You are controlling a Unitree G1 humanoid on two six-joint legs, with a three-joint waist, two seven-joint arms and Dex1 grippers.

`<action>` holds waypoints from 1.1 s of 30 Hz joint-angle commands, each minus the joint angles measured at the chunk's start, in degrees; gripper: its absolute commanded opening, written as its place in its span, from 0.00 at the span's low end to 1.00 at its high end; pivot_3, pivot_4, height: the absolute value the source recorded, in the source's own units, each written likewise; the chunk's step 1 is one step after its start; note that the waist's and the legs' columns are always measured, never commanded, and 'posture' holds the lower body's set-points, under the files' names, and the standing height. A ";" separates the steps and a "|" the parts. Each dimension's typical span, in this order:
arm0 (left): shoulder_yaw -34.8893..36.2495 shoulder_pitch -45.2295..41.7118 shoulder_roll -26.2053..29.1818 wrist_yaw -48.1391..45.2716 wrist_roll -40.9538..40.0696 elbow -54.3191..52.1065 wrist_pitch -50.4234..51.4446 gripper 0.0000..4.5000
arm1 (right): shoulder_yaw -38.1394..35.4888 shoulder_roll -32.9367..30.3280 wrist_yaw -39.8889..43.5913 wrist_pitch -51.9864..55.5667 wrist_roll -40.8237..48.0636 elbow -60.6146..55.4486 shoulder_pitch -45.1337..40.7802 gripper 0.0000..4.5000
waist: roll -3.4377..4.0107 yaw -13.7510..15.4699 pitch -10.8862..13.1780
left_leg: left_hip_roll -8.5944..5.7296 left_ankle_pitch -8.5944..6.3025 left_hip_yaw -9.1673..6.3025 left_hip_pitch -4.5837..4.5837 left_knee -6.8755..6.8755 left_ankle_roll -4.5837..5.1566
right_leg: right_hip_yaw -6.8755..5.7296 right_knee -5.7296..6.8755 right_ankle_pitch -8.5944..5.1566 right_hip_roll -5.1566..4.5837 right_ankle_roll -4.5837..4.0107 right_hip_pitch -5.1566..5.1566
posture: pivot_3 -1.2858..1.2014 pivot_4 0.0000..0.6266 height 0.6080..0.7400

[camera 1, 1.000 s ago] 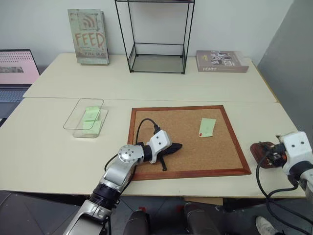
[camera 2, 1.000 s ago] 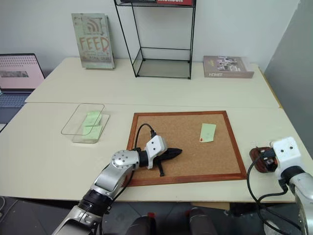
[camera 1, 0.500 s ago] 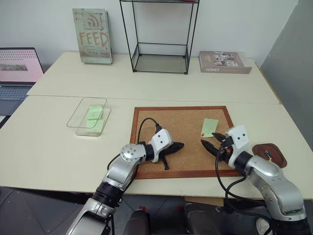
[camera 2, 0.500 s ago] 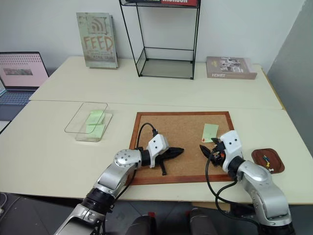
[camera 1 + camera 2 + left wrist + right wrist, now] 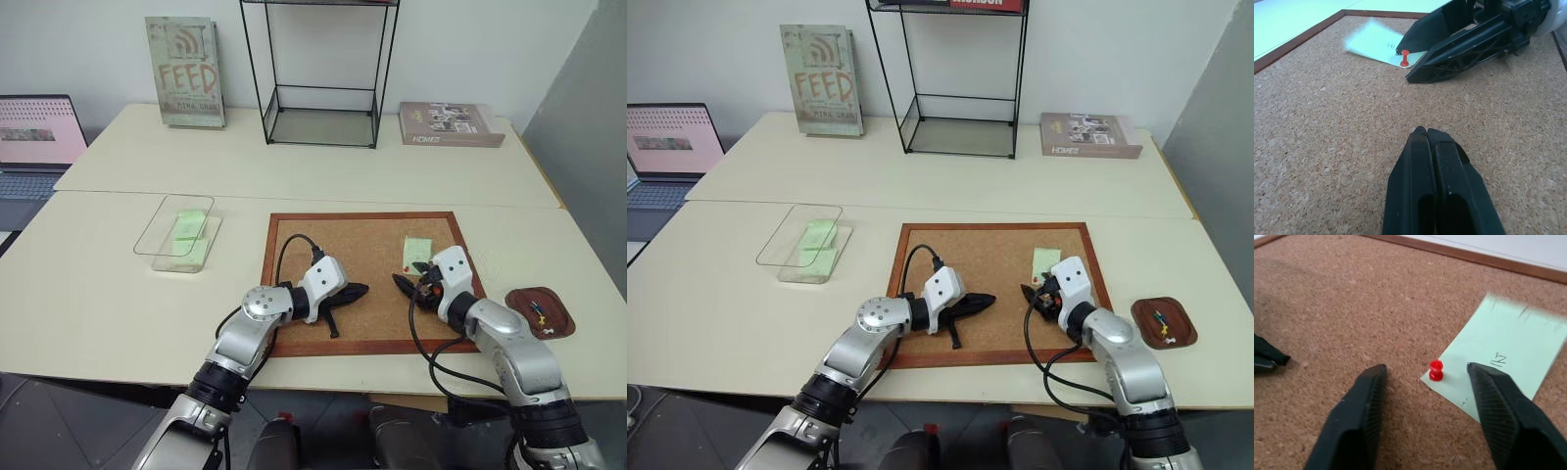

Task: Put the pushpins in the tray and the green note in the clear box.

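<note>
A pale green note (image 5: pixel 418 247) lies on the cork board (image 5: pixel 362 250), held at its near corner by a red pushpin (image 5: pixel 1436 370). My right gripper (image 5: pixel 1427 369) is open just above the board, one finger on each side of that pin, touching neither pin nor note. My left gripper (image 5: pixel 353 291) rests shut on the board's middle, holding nothing, its tip (image 5: pixel 1422 132) aimed toward the pin (image 5: pixel 1405 57). The brown oval tray (image 5: pixel 519 297) sits right of the board with small pushpins (image 5: pixel 537 311) in it. The clear box (image 5: pixel 157 221) at left holds green slips.
A tall black wire stand (image 5: pixel 323 88) is at the back centre, with a book (image 5: pixel 184 70) upright to its left and another book (image 5: pixel 451 123) flat to its right. A laptop (image 5: pixel 29 137) is at the far left edge.
My right arm has swung in from the tray at the right edge to the note on the board, and its jaws have narrowed around the red pin. The left arm stayed still.
</note>
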 commanded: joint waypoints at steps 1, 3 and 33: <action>0.28 0.66 0.23 1.01 0.62 1.26 0.99 0.00 | -1.40 0.43 0.05 -2.86 0.06 0.23 -1.36 0.39 | 0.00 -0.02 0.00 | 0.00 0.00 0.00 0.01 0.00 0.00 | 0.00 0.00 0.00 0.00 0.00 0.00 | 0.52 0.24 1.00; 0.29 0.79 0.27 1.09 0.61 1.10 1.08 0.00 | -1.48 0.34 0.20 -3.04 0.22 0.21 -1.35 0.29 | 0.00 -0.02 0.00 | 0.00 0.00 0.00 0.01 0.00 0.00 | 0.00 0.00 0.00 0.00 0.00 0.00 | 0.52 0.24 1.00; 4.24 -1.23 -4.61 6.02 -4.58 -6.97 10.31 0.00 | -0.87 -10.25 8.55 1.52 2.52 -16.45 -4.08 0.01 | -0.05 -0.06 0.06 | -0.05 -0.01 -0.07 -0.26 -0.03 -0.01 | -0.04 0.00 0.18 0.00 0.31 -0.20 | 0.52 0.24 1.00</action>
